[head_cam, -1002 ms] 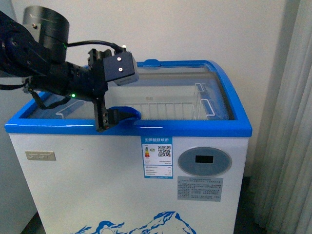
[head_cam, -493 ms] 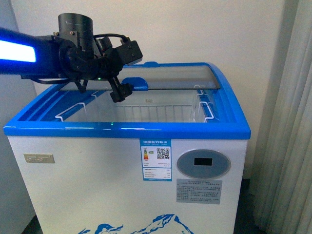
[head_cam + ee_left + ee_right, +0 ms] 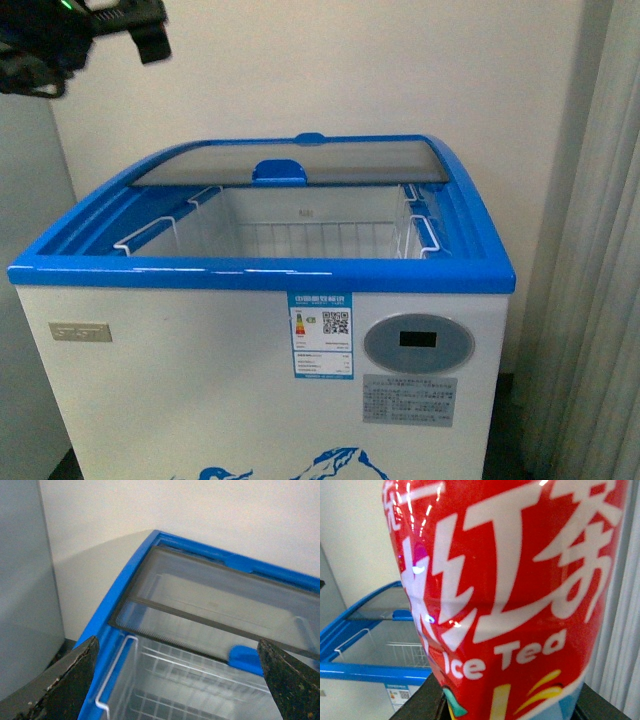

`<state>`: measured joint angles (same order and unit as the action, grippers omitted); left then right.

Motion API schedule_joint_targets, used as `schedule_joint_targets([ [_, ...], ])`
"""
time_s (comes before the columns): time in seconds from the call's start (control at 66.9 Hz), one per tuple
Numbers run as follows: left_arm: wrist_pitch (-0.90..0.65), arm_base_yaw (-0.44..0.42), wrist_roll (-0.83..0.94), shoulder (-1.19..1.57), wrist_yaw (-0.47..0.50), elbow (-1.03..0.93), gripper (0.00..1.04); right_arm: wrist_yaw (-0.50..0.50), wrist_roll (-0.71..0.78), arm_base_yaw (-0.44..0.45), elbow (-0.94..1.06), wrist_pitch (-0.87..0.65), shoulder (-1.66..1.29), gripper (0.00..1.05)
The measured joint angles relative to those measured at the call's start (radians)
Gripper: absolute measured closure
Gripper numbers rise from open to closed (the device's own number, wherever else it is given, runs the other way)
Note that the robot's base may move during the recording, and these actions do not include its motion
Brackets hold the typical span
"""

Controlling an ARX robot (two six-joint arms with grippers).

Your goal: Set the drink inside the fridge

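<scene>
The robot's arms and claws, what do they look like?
The left arm is black with a small green light. The left gripper has dark, wedge-shaped fingers, scuffed with pale specks. Only black edges of the right gripper show.

Pale wall (image 3: 350, 70) behind, grey curtain (image 3: 600, 250) at right, grey cabinet (image 3: 30, 200) at left

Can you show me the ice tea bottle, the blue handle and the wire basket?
drink (image 3: 505, 595): right wrist view, on its red label.
blue handle (image 3: 279, 172): front view, its middle.
wire basket (image 3: 320, 240): front view, back wires.
</scene>
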<state>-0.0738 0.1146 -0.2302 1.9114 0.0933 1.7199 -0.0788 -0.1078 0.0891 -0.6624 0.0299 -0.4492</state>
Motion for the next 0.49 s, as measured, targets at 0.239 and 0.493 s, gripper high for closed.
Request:
schedule_joint_targets([
  [0.239, -0.503, -0.029, 0.127, -0.561, -0.042, -0.914, 0.32, 0.003, 0.000, -0.002, 0.000, 0.000, 0.000, 0.68],
  [0.493, -0.591, -0.114, 0.209, -0.971, -0.094, -1.445, 0.76, -0.343, 0.446, 0.048, -0.327, 0.649, -0.286, 0.68],
])
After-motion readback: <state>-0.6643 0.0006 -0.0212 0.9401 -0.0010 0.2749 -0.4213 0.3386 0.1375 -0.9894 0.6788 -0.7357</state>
